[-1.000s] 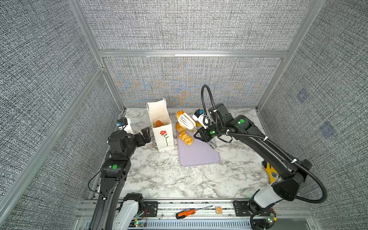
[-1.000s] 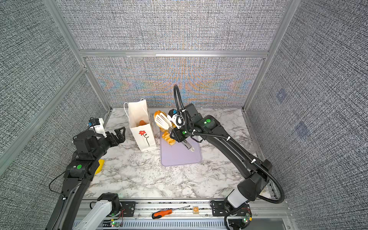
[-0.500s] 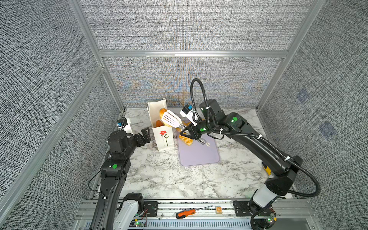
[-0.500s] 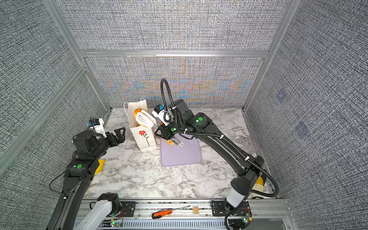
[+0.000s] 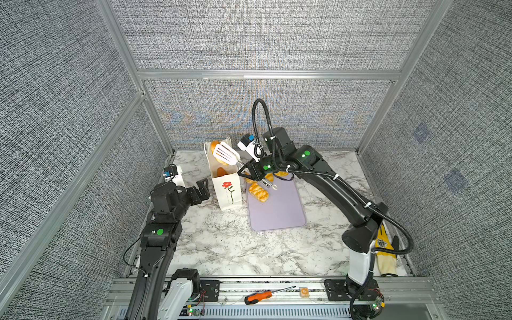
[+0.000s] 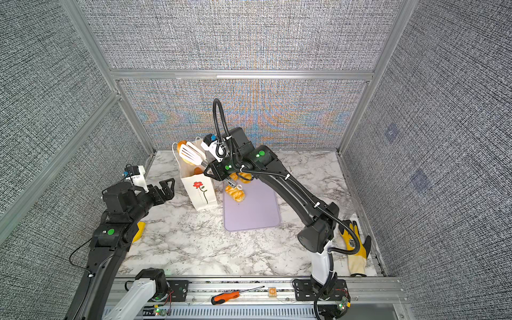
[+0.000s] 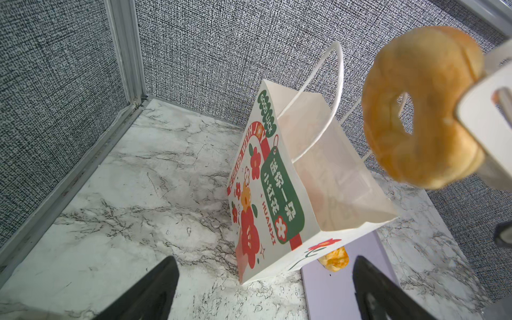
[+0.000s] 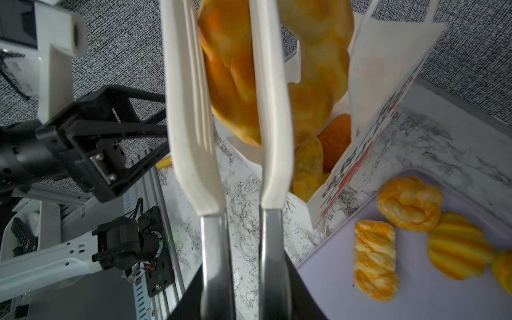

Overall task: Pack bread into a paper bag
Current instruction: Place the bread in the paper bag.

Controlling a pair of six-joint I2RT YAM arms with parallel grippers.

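Observation:
The paper bag [image 5: 227,191] [image 6: 199,191] [image 7: 277,194] stands open at the back of the marble table. My right gripper [image 5: 245,172] [image 6: 214,171] [image 8: 246,304] is shut on the steel handles of white-tipped tongs [image 5: 225,155] [image 6: 191,153] [image 8: 191,110]. The tongs pinch a ring doughnut [image 5: 214,146] [image 6: 181,144] [image 7: 415,110] [image 8: 230,83] above the bag's mouth. Other bread [image 8: 307,163] lies inside the bag. A striped roll [image 5: 259,192] [image 6: 235,193] [image 8: 375,260] and a croissant [image 8: 408,203] lie on the lilac tray [image 5: 277,213] [image 6: 255,213]. My left gripper [image 5: 203,188] [image 6: 166,188] [image 7: 263,291] is open and empty, left of the bag.
A yellow work glove [image 5: 385,249] [image 6: 354,249] lies by the right arm's base. An orange-handled screwdriver [image 5: 257,296] [image 6: 224,297] rests on the front rail. Grey fabric walls close the table in at the back and both sides.
My right arm has carried the tongs and doughnut leftward from over the tray to above the bag's mouth. The left arm has not moved.

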